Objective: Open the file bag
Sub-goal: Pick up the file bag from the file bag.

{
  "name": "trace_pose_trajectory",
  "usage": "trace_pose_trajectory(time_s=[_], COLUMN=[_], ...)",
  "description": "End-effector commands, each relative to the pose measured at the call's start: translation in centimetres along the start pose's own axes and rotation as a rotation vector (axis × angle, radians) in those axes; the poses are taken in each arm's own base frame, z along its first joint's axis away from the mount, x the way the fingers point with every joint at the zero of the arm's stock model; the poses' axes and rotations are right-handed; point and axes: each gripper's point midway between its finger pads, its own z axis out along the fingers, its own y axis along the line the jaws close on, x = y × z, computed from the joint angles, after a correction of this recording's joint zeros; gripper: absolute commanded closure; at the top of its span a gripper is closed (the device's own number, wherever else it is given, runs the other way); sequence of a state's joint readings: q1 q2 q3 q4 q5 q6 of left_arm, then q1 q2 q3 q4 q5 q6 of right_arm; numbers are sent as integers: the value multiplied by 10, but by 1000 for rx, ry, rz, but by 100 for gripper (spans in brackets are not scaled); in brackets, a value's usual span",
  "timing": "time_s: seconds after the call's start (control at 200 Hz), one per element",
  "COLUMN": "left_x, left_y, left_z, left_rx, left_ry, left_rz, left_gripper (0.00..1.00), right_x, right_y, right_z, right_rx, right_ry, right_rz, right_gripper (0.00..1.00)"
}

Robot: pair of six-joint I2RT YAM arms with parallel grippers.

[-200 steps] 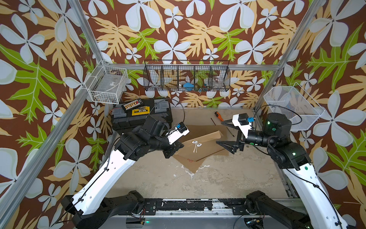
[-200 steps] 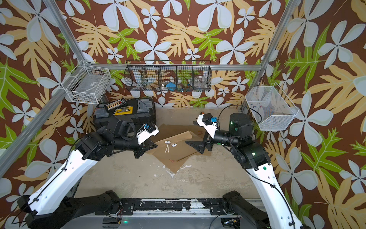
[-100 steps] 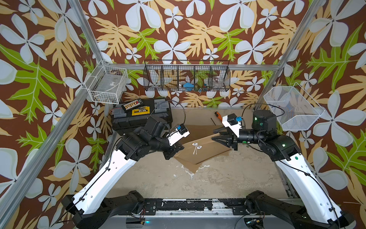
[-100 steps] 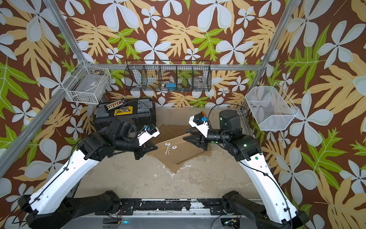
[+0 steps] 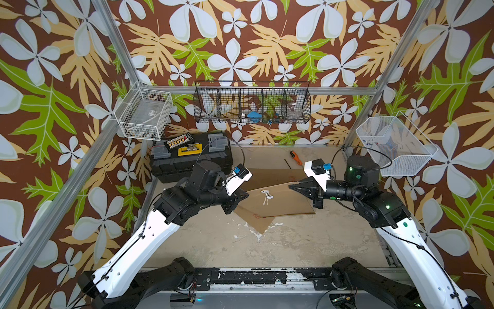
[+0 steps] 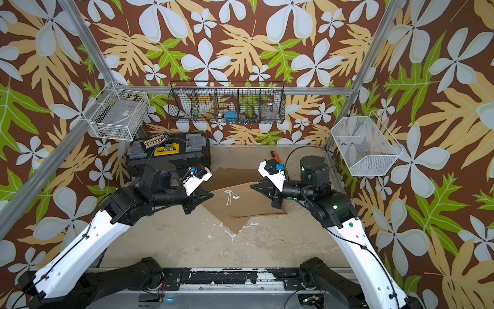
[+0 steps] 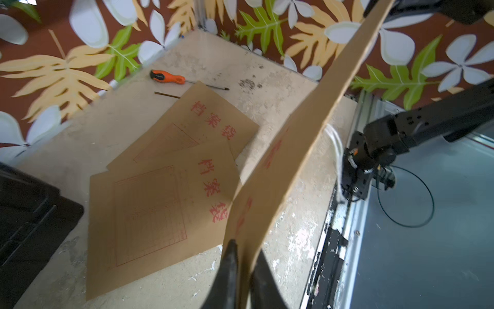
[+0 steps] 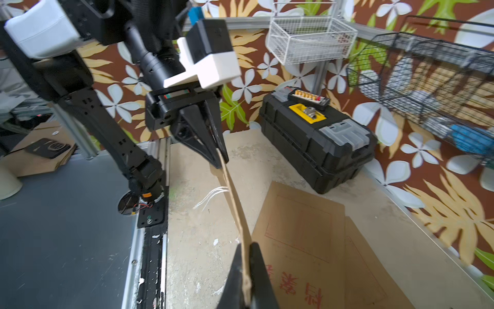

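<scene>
A brown kraft file bag (image 5: 283,199) hangs tilted above the table between both arms, its flap shut. Two white discs and a loose white string (image 5: 266,194) show on its upper face. My left gripper (image 5: 244,195) is slightly open around the bag's left edge; in the left wrist view the bag (image 7: 294,149) rises from between the fingers (image 7: 232,256). My right gripper (image 5: 291,187) is shut on the opposite edge; in the right wrist view the card (image 8: 235,203) runs edge-on from its closed jaws to the left gripper (image 8: 220,160).
Two more brown bags with red print (image 7: 149,214) (image 7: 192,123) lie flat on the table below. An orange-handled screwdriver (image 5: 295,157) lies behind them. A black toolbox (image 5: 187,157) stands at the back left. Wire baskets (image 5: 251,104) hang on the walls.
My right gripper has gone from wide open to shut on the bag's right edge. The left arm has held its place with the bag.
</scene>
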State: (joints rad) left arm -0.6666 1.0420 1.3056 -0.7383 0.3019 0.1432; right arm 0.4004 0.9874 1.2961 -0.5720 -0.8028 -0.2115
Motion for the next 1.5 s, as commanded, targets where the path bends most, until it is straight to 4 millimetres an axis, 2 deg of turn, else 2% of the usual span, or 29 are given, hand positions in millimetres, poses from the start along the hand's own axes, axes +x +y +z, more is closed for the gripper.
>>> trace_pose_trajectory(time_s=[0.0,0.095,0.235,0.416,0.541,0.626,0.761,0.966,1.086,1.252,1.367,1.497], left_x=[-34,-39,-44,-41,-33,-30,-35,-44,-48,-54,-56,-62], left_y=[16,27,35,35,36,32,31,35,21,3,-8,-21], left_z=[-16,-32,-44,-34,-17,-2,3,-8,-15,-26,-32,-42], left_rx=[-101,-169,-214,-174,-137,-91,-57,73,191,262,303,372], left_ry=[-222,-330,-468,-520,-458,-399,-395,-474,-495,-518,-529,-553], left_rz=[-96,-210,-229,-305,-334,-335,-329,-328,-254,-143,-93,-57], left_gripper=[1,0,0,0,0,0,0,0,3,4,10,22], right_x=[-13,-17,-25,-33,-41,-47,-58,-78,-87,-96,-101,-104], right_y=[-19,-23,-36,-52,-50,-43,-28,-9,-1,13,19,18], right_z=[-6,-10,-18,-28,-32,-32,-36,-48,-53,-59,-61,-63], right_rx=[125,159,197,190,145,98,29,-32,-59,-117,-150,-147], right_ry=[-45,-71,-136,-219,-265,-285,-326,-367,-372,-374,-376,-384], right_rz=[29,56,133,250,266,256,229,198,192,187,193,212], right_gripper=[100,100,100,100,100,100,100,100,100,100,100,100])
